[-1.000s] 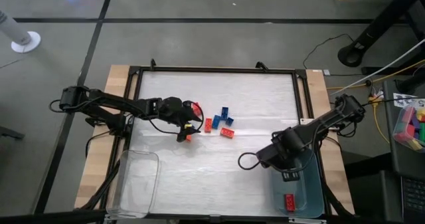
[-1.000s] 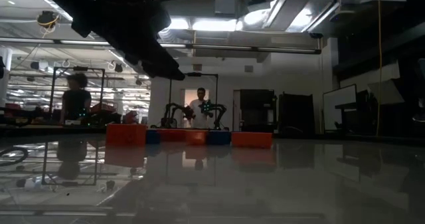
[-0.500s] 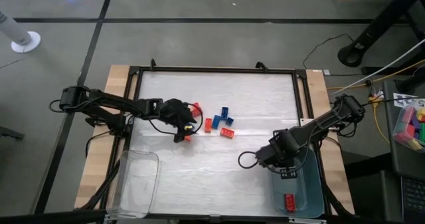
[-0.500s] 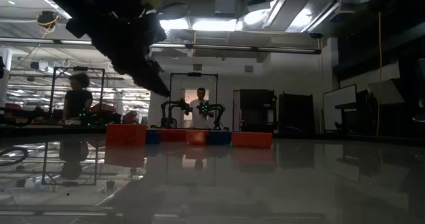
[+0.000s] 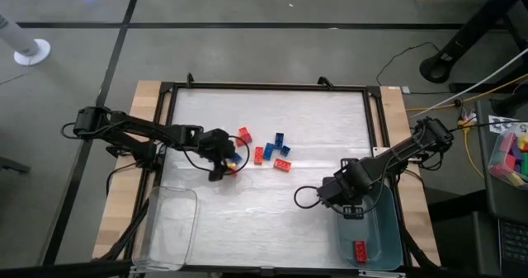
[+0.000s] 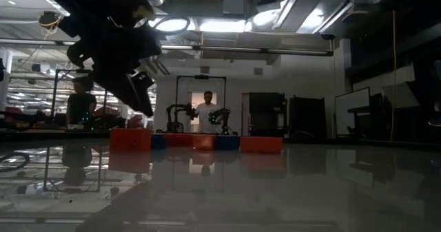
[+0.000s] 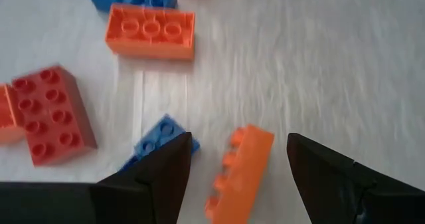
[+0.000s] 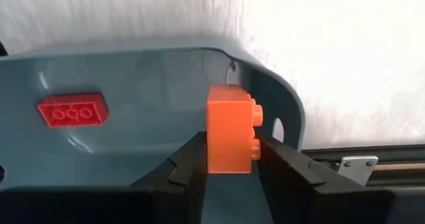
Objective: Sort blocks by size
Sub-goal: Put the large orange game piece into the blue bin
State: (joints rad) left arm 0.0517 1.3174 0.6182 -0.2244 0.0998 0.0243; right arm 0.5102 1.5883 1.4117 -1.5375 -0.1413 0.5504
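Note:
Several red, orange and blue blocks [image 5: 268,150] lie loose at the table's middle. My left gripper [image 5: 223,169] hangs open over their left end, tipped down. Its fingers stand on either side of a small orange block [image 7: 239,167] that lies on its side, clear of both. A blue block [image 7: 154,143] lies beside one finger. My right gripper [image 5: 351,205] is shut on another orange block [image 8: 230,139] over the blue-grey tray [image 5: 381,228] at the near right. One red block [image 8: 72,112] lies in that tray. My right gripper pinches the orange block [image 8: 229,159] between its two fingers, one finger on the studded face and one on the opposite face. The fingers point down from above. The block is lifted clear above the tray's rim, with its studs [image 8: 255,127] facing sideways.
A clear empty bin [image 5: 169,224] stands at the near left corner. A black frame [image 5: 264,87] runs round the table top. Off the table at the right is a box of pink, green and yellow bricks [image 5: 511,154]. People stand in the room behind [image 6: 208,108].
My left gripper has drawn back a little toward the table's left and near edge, sunk and tipped its fingers further down; the red block it stood over now shows. It stays open. The blocks have not moved.

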